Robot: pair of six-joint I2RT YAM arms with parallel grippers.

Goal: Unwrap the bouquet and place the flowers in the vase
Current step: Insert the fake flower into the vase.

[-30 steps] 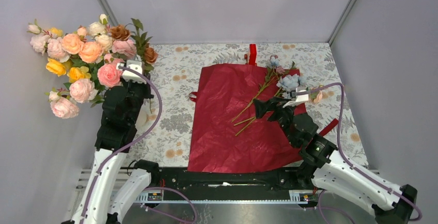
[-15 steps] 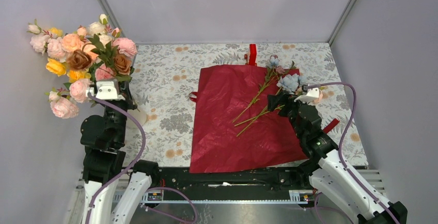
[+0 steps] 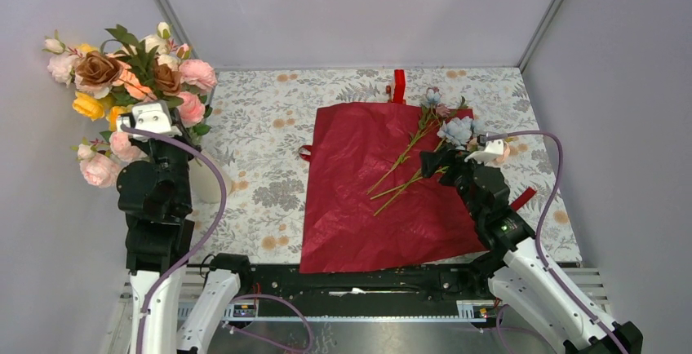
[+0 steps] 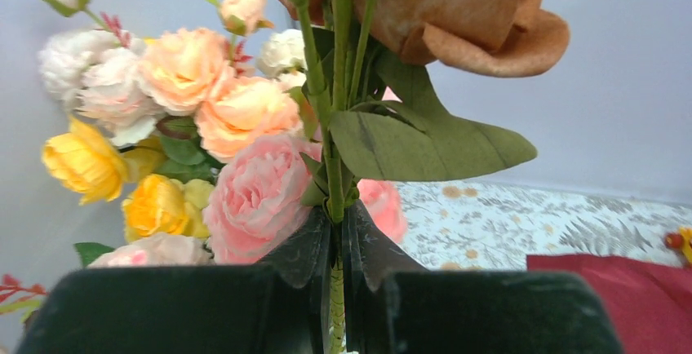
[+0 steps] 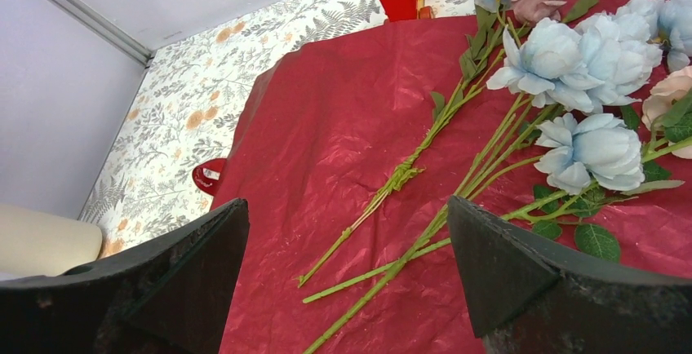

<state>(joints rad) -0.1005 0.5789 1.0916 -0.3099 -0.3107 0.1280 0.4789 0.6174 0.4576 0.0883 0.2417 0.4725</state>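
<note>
The left hand (image 4: 337, 244), clamped on a brown flower (image 4: 457, 11) by its upright stem, has drifted toward 9 o'clock, and the white vase (image 3: 206, 184) now lies at its 5 o'clock. The right hand (image 5: 344, 207), the nearer one, hangs wide apart over the remaining flowers (image 5: 571, 52). Their stems run from 7 to 1 o'clock on the red wrapping paper (image 3: 359, 199).

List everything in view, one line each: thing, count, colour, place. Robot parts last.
Crinkly wrapping paper: one, dark red, spread flat, centre-right.
Long-stemmed artificial flowers: several, pale blue and pink, lying on paper's far right.
Brown-bloomed flower sprig: one, brown and green, raised far left.
Large rose bunch: one, peach, pink, yellow, far-left corner.
Tapered vase: one, white, left side, partly hidden.
Small upright object: one, red, beyond paper's far edge.
Floral tablecloth: one, pale, under everything.
Left tool: shut on sprig's stem.
Right tool: open, above the stems.
</note>
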